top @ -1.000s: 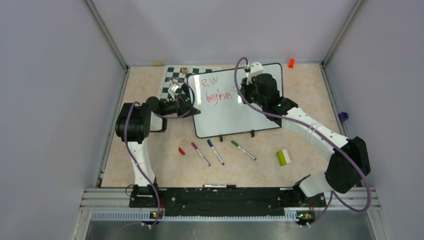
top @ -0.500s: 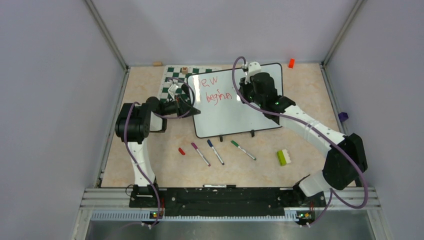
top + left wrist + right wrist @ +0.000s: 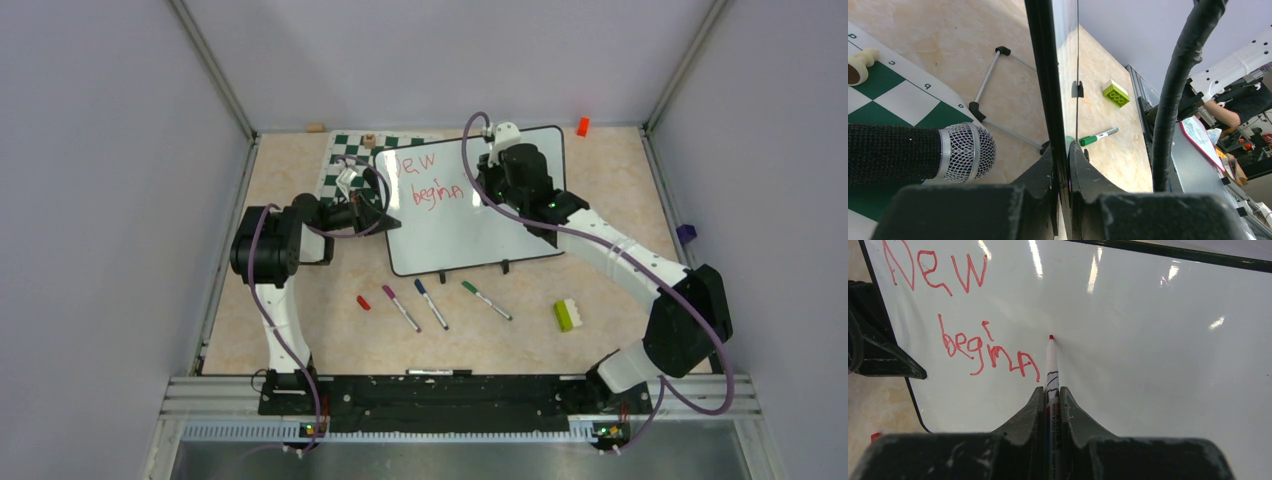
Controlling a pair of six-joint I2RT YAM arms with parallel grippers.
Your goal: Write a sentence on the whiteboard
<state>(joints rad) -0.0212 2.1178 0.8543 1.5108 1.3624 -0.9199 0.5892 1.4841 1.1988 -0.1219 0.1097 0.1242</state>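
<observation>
The whiteboard (image 3: 470, 215) stands tilted at the table's middle back. Red writing (image 3: 973, 340) on it reads "New" and below it "beginn"; no third line shows. My left gripper (image 3: 1063, 155) is shut on the whiteboard's left edge (image 3: 1045, 75), one finger on each face; it also shows in the top view (image 3: 375, 205). My right gripper (image 3: 1050, 392) is shut on a red marker (image 3: 1050, 365). The marker's tip (image 3: 1051, 337) is at the board just right of the last letter. The right gripper (image 3: 490, 185) hangs over the board's upper middle.
A green-and-white chessboard mat (image 3: 345, 165) lies behind the board's left side. Purple (image 3: 400, 307), blue (image 3: 431, 303) and green (image 3: 486, 299) markers and a red cap (image 3: 363, 302) lie in front. A green brick (image 3: 568, 315) sits right, an orange block (image 3: 582, 126) far back. A microphone (image 3: 923, 152) shows near the left gripper.
My right gripper has shifted slightly left and back over the board with the marker. The left arm and the board have not moved.
</observation>
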